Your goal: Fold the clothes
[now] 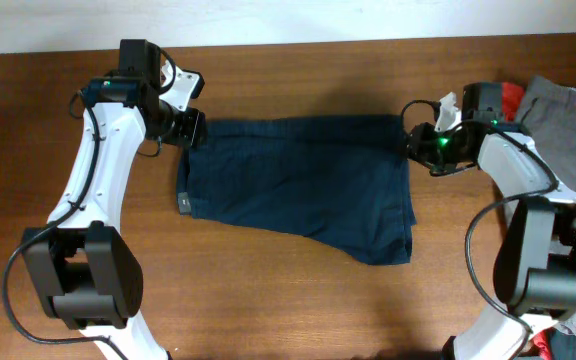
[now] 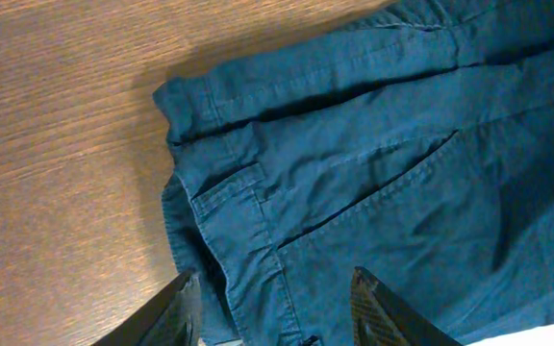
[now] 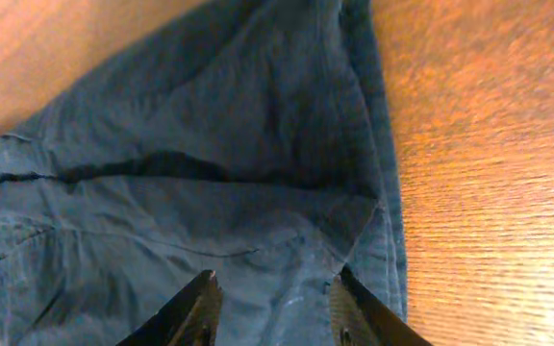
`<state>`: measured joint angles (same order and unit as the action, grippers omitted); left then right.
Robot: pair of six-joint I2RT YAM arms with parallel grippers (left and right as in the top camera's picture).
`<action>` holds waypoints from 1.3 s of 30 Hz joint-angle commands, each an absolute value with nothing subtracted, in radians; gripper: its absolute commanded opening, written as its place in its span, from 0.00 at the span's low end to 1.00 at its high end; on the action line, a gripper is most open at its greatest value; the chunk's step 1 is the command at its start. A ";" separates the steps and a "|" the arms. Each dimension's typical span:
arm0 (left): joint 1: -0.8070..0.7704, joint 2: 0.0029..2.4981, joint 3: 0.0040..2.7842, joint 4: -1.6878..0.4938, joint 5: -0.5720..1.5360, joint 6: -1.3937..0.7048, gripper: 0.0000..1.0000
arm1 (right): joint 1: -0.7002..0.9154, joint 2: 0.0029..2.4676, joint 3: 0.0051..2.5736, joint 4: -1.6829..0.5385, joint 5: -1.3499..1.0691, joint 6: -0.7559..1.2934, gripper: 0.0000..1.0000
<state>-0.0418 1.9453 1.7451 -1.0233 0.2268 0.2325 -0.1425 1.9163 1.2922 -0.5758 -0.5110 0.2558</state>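
The dark navy shorts (image 1: 298, 185) lie folded flat on the brown table, with a small light tag (image 1: 183, 205) at the left edge. My left gripper (image 1: 190, 128) is open over the shorts' upper left corner; in the left wrist view its fingers (image 2: 277, 308) straddle the waistband and pocket seams (image 2: 258, 231). My right gripper (image 1: 415, 142) is open over the upper right corner; in the right wrist view its fingers (image 3: 272, 308) straddle the fabric near the hem edge (image 3: 378, 192).
A grey garment (image 1: 568, 110) and a red cloth (image 1: 511, 97) lie at the far right of the table, by the right arm. Bare wood table (image 1: 298, 300) surrounds the shorts.
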 commanded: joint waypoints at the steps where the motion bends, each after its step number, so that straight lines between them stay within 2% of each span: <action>1: -0.038 1.931 1.748 -1.022 0.200 0.241 0.50 | -0.136 1.960 1.306 -0.581 -0.524 0.271 0.41; 5: -0.036 1.931 1.748 -1.021 0.200 0.241 0.50 | -0.132 1.983 1.306 -0.580 -0.521 0.271 0.41; 10: -0.036 1.931 1.748 -1.020 0.200 0.241 0.50 | -0.123 1.987 1.306 -0.556 -0.526 0.270 0.35; 12: -0.036 1.931 1.748 -1.018 0.200 0.241 0.50 | -0.123 1.987 1.306 -0.534 -0.543 0.270 0.29; 13: -0.036 1.931 1.748 -1.016 0.200 0.241 0.50 | -0.123 1.987 1.306 -0.516 -0.548 0.270 0.21; 15: -0.036 1.932 1.748 -1.016 0.200 0.241 0.50 | -0.125 1.983 1.310 -0.511 -0.551 0.266 0.12; 18: -0.036 1.932 1.748 -1.019 0.172 0.241 0.50 | -0.125 1.966 1.314 -0.517 -0.551 0.238 0.04; 27: -0.035 1.931 1.748 -1.018 0.148 0.241 0.50 | -0.124 1.908 1.315 -0.565 -0.550 0.202 0.04; 30: -0.031 1.932 1.748 -1.018 0.149 0.242 0.50 | -0.126 1.844 1.318 -0.609 -0.535 0.135 0.04; 39: -0.010 1.932 1.748 -1.003 0.149 0.241 0.50 | -0.125 1.579 1.361 -0.705 -0.512 0.131 0.04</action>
